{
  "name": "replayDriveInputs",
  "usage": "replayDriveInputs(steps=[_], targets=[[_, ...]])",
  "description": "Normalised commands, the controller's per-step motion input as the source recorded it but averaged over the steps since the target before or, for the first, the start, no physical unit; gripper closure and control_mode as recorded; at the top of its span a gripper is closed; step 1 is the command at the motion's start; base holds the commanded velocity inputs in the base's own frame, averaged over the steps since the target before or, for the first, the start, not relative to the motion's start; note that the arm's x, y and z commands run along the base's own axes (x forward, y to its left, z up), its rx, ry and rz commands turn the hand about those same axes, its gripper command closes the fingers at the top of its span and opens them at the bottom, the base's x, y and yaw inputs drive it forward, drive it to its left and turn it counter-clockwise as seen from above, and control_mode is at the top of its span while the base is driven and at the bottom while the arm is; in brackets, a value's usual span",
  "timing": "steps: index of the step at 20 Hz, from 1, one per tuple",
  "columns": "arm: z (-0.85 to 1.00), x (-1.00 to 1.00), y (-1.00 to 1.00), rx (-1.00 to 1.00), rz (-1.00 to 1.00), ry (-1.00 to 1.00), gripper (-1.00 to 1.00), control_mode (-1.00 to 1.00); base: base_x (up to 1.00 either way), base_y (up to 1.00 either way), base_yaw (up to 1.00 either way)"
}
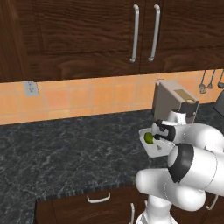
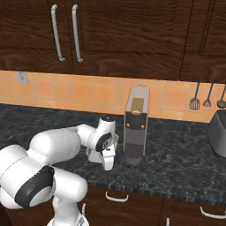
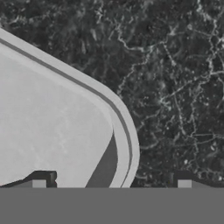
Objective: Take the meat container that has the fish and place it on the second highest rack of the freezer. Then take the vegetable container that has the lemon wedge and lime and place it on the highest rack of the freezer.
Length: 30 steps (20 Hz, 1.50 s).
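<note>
The white two-finger gripper [image 3: 111, 183] hangs low over the dark marbled stone counter [image 1: 65, 148], its fingers spread fully apart with nothing between them. In the hand view one dark fingertip [image 3: 38, 181] sits at about 7 o'clock over the pale floor of the shallow white plastic container [image 3: 52, 127], and the other at about 5 o'clock over bare counter, so the container's rounded rim passes between the two tips. Whether either tip touches the rim cannot be told from this angle.

In the left base view the same white container [image 1: 151, 148] lies flat on the counter at roughly 4 o'clock from the picture's centre, just in front of the tall grey coffee machine [image 1: 173, 100]. A small round green lime [image 1: 148, 138] rests inside it near its far left corner; a small grey shadow lies near the front of the tray. The arm's wrist covers the container's right side.

In the right base view the wrist points down just beside the coffee machine [image 2: 136, 126], at its 9 o'clock, and hides most of the container.

Behind the counter runs an orange tiled backsplash [image 1: 87, 98] with a white wall socket [image 1: 30, 88] at 9 o'clock. Dark wooden upper cabinets [image 1: 87, 35] with long silver handles [image 1: 135, 33] fill the top. Metal utensils [image 2: 207, 100] hang on the tiles at 3 o'clock in the right base view.
</note>
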Motion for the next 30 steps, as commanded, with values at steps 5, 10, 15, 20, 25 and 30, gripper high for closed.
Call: replayDriveInputs(steps=[5, 10, 15, 20, 25, 30], targets=[[-0.20, 0.05, 0.17, 0.00, 0.00, 0.00, 1.00, -1.00, 0.00, 0.00, 0.00], [-0.07, 0.01, 0.07, 0.00, 0.00, 0.00, 1.00, -1.00, 0.00, 0.00, 0.00], [0.11, -0.21, 0.21, 0.00, 0.00, 0.00, 1.00, -1.00, 0.00, 0.00, 0.00], [0.68, -0.69, 0.24, 0.00, 0.00, -0.06, 1.00, -1.00, 0.00, 0.00, 0.00], [0.81, -1.00, 0.29, 0.00, 0.00, -0.24, 1.00, -1.00, 0.00, 0.00, 0.00], [0.80, -0.97, 0.53, 0.00, -0.01, -0.29, 1.00, -1.00, 0.00, 0.00, 0.00]])
